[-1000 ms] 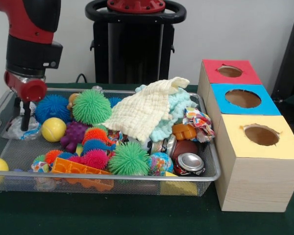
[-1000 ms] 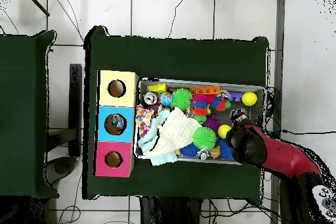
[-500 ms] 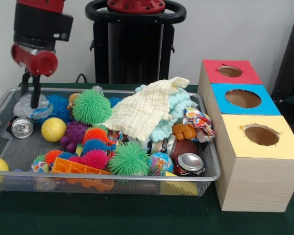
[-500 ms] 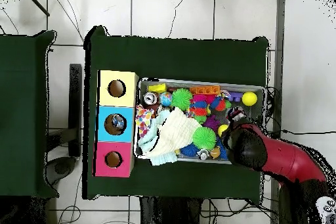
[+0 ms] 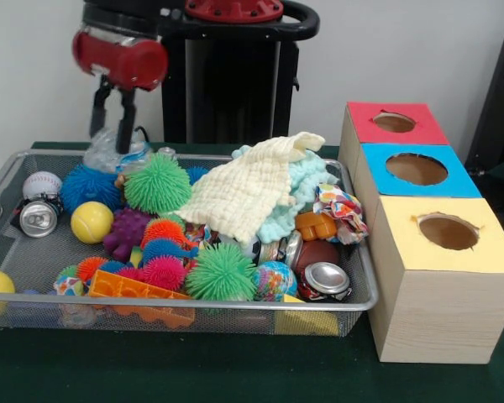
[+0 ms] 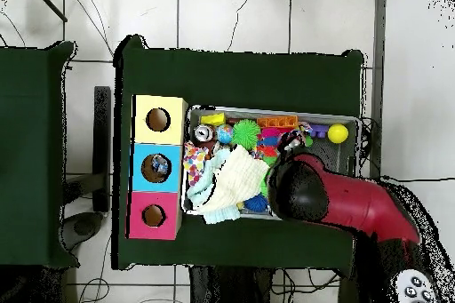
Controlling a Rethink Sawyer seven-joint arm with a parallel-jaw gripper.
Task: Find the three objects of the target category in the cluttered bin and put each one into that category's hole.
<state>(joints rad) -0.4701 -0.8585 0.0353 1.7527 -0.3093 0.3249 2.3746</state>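
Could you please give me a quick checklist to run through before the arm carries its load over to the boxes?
1. Gripper shut on the crumpled clear plastic bottle: ok.
2. Bottle lifted clear of the blue spiky ball and green spiky ball: cannot tell.
3. Red box hole unobstructed: ok.
4. Blue box hole and yellow box hole unobstructed: ok.
5. Cream cloth piled high along the way: not ok.

The front view sits close, looking down at a slant on the wire bin [image 5: 353, 243] filling the lower left and the box with holes [image 5: 437, 277] at right, while the overhead view looks straight down from far above, sharing that bin [image 6: 348, 122] and box [image 6: 138, 168] mid-frame
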